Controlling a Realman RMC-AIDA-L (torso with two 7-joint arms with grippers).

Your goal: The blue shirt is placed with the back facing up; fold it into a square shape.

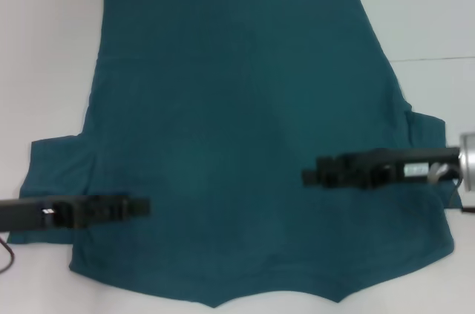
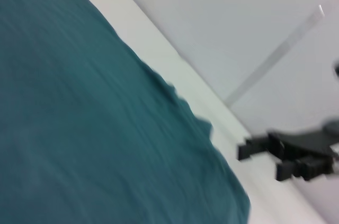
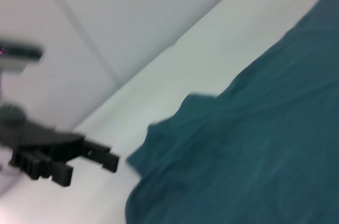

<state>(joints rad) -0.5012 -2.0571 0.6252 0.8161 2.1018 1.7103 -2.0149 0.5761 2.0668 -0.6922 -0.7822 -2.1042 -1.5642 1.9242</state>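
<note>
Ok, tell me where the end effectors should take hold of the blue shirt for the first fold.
Probably at the sleeves: the blue shirt lies flat, sleeves sticking out at both sides. The left end effector could come in from the robot's left for the left sleeve, the right end effector from the right for the other.

the blue shirt [image 1: 237, 143] is showing plain dark teal, unpatterned, lying on the white desk [image 1: 52, 69]; both end effectors are looking black.

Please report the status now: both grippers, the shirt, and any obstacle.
Left gripper and right gripper over the blue shirt, pointing inward, holding nothing. Shirt spread flat on the white table, not yet folded. No obstacle seen.
</note>
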